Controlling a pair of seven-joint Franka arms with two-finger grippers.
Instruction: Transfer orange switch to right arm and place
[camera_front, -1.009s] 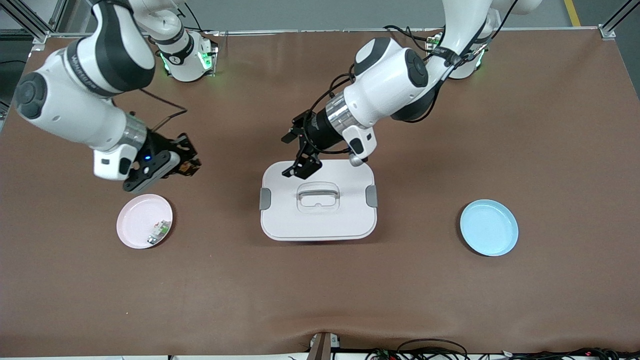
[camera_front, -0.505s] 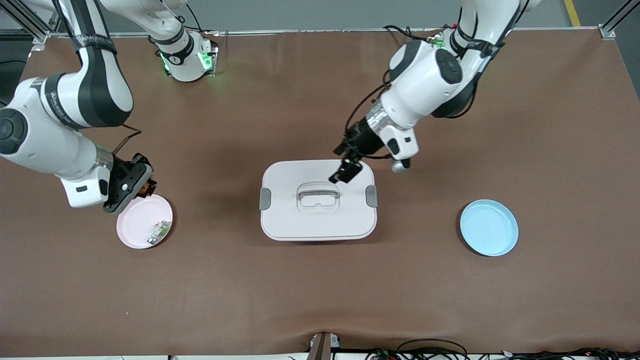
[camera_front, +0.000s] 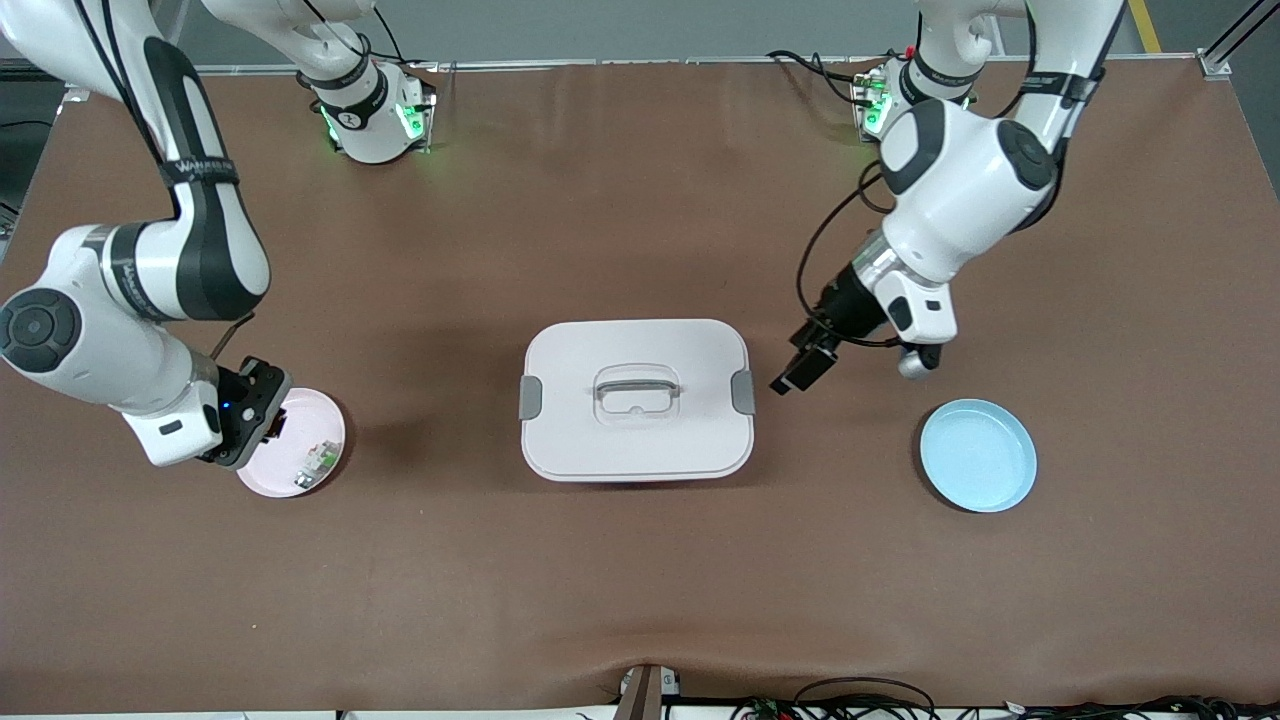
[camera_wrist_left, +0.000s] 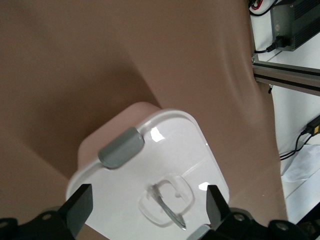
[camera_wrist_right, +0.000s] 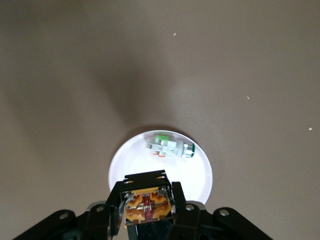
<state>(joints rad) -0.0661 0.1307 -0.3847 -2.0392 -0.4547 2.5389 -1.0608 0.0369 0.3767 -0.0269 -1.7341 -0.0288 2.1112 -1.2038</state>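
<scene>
The orange switch (camera_wrist_right: 147, 205), a small black block with orange insides, is clamped between the fingers of my right gripper (camera_wrist_right: 148, 210). In the front view, my right gripper (camera_front: 262, 415) hangs well above the rim of the pink plate (camera_front: 335, 428) at the right arm's end of the table. The plate also shows in the right wrist view (camera_wrist_right: 195, 172), directly under the switch. My left gripper (camera_front: 798, 375) is open and empty, over the table between the white box and the blue plate. In its wrist view the fingers (camera_wrist_left: 80, 206) stand wide apart.
A small white-and-green part (camera_front: 315, 462) lies in the pink plate, also seen in the right wrist view (camera_wrist_right: 170, 147). A white lidded box (camera_front: 600, 445) with a handle stands mid-table. A blue plate (camera_front: 978, 455) sits toward the left arm's end.
My right gripper has carried the switch down and nearer the front camera, to the pink plate. My left gripper has drawn away from over the box toward the blue plate.
</scene>
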